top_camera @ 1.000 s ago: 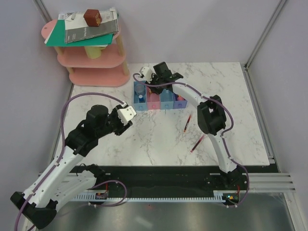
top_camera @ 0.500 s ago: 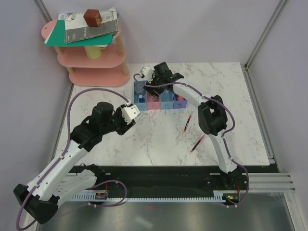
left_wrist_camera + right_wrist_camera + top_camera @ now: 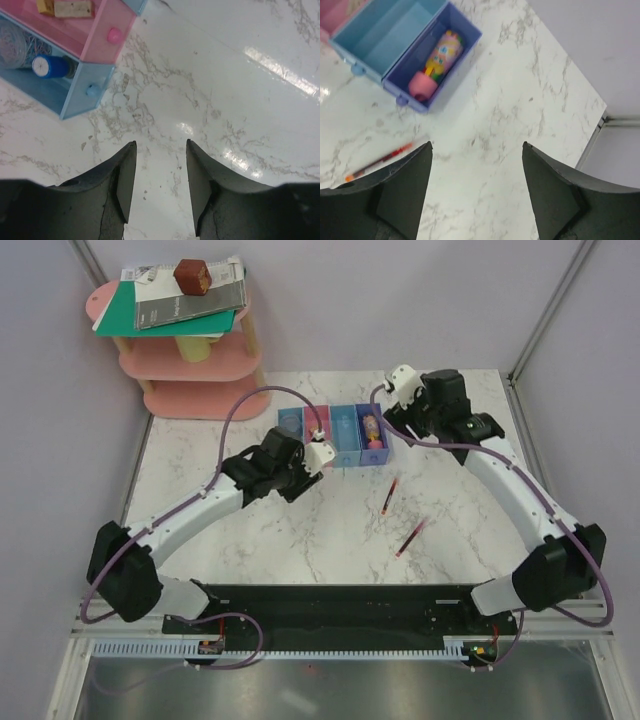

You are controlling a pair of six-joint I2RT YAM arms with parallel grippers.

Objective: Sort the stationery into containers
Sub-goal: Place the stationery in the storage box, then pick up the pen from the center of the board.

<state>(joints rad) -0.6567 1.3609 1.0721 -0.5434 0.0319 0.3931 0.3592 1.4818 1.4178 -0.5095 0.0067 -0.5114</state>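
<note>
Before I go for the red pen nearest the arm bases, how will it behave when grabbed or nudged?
The red pen looks thin and straight, so it is probably stiff and light. It lies flat on the glossy marble table, so it may well slide or roll if nudged sideways. Its low profile probably leaves little to grip from above.

Pink-yellow tube [image 3: 437, 62] lies in purple-blue bin [image 3: 460, 64]; two red pens [image 3: 389, 496] [image 3: 410, 538] lie outside.
</note>
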